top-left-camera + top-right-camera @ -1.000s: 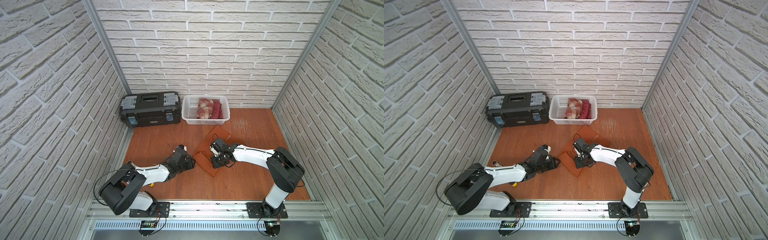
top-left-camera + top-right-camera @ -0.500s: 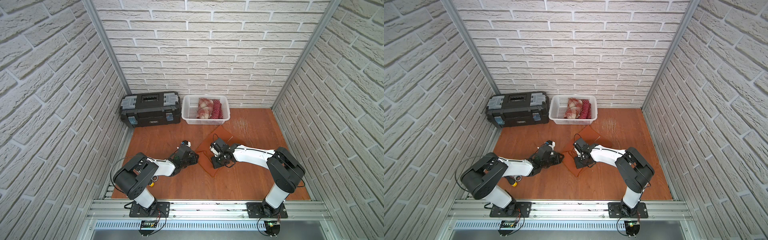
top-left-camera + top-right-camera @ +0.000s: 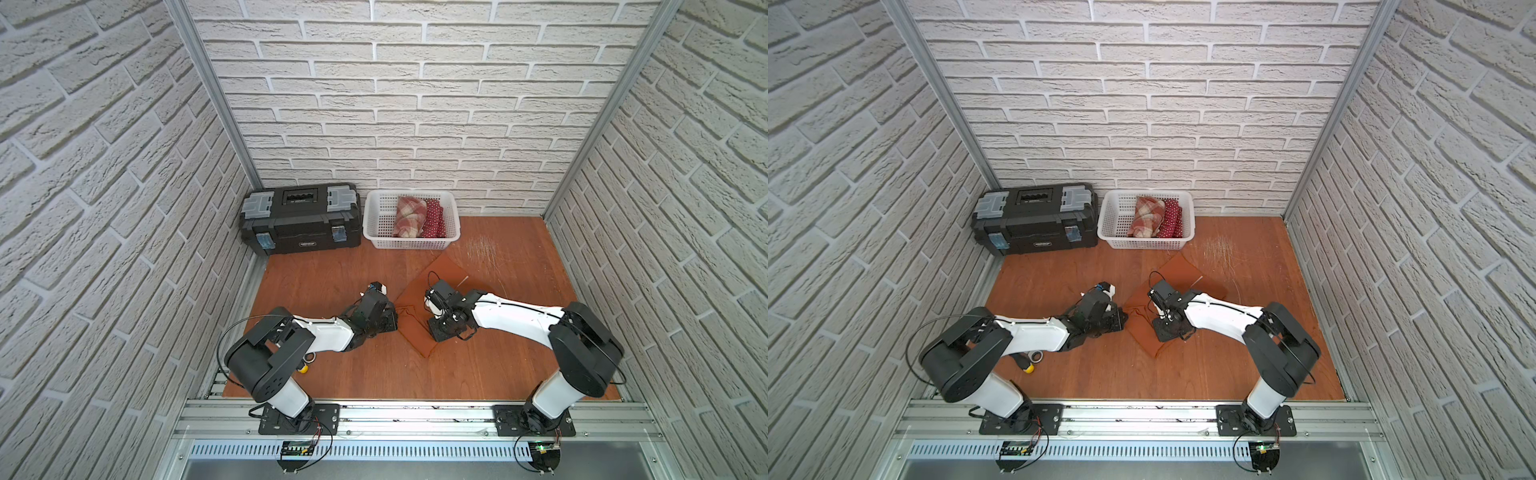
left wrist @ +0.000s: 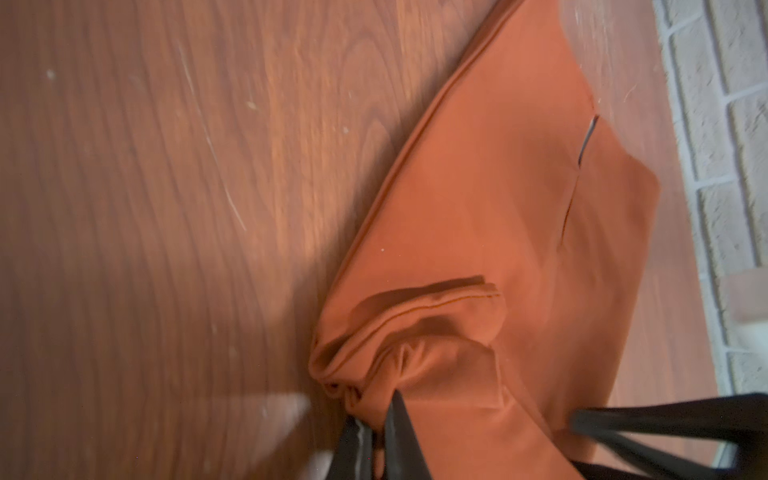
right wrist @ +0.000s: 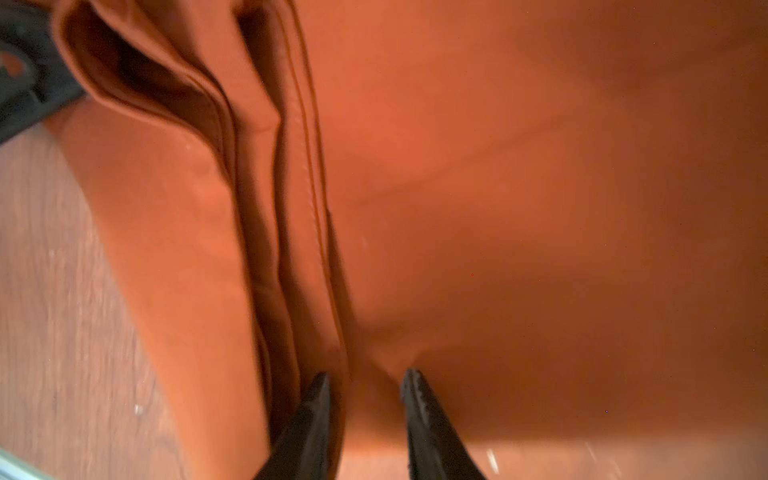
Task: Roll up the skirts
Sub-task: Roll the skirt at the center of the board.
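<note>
**Rust-orange hem: get both ends held before the roll starts**

Cloth in question is the rust-orange skirt (image 3: 413,322), lying flat on the wooden tabletop (image 3: 332,282) in the middle of the scene, between the two arms. The plaid skirt (image 3: 407,216) and the polka-dot skirt (image 3: 434,218) sit bundled in the white basket (image 3: 372,224) at the far wall, so this looks like the last one to do.

The left gripper (image 4: 376,415) is closed tight on a bunched corner at the skirt's left point. The right gripper (image 5: 365,376) has its jaws partly apart, its tips resting on a doubled hem fold without clamping it.

To do this well, the right claw probably needs to close on the whole thickness of that fold, not only the top layer. Both arms should then turn the edge over together and at the same height, so the roll stays even. Pulling harder on the left risks dragging the cloth sideways and skewing the roll.
</note>
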Robot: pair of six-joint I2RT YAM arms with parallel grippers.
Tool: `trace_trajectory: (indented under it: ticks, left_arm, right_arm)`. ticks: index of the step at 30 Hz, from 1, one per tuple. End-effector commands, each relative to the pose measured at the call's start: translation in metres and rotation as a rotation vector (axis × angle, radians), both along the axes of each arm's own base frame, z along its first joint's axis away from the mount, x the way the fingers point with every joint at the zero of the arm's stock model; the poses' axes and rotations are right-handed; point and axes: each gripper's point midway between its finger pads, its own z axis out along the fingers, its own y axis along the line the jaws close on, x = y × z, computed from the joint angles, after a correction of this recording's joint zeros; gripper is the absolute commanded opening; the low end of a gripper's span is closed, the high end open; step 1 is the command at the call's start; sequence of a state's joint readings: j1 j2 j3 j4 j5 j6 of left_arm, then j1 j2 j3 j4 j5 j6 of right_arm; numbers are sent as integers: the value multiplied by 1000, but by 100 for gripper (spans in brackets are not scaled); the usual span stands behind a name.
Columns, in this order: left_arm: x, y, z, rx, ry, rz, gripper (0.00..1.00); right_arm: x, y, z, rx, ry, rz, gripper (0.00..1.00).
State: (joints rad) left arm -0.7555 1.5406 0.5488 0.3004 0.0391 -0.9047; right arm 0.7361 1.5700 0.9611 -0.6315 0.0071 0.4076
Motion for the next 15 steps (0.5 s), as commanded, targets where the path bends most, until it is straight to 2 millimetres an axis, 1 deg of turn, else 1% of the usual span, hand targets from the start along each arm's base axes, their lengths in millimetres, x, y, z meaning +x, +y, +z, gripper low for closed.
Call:
trace_trajectory:
  ticks: [1,3,5,7,9,10,13,15]
  left_arm:
    - [-18,8,-4,64,34,29,0]
    - [-25,7,0,62,39,42,0]
    - [-29,8,5,65,43,50,0]
    - [-32,11,9,66,51,59,0]
    - [-34,15,13,80,66,72,0]
    - [-35,16,15,82,70,74,0]
    - [-37,21,21,89,82,82,0]
    - [-39,24,24,94,93,87,0]
  right_arm:
    - [-12,-5,42,-100,-156,78,38]
    - [-24,5,56,-152,-237,152,39]
    - [-40,16,65,-199,-333,239,41]
    - [-53,18,70,-250,-411,294,44]
    - [-69,28,75,-251,-495,363,49]
    - [-79,35,74,-234,-523,405,52]
    - [-98,48,69,-247,-593,488,59]
    - [-104,55,63,-288,-627,517,61]
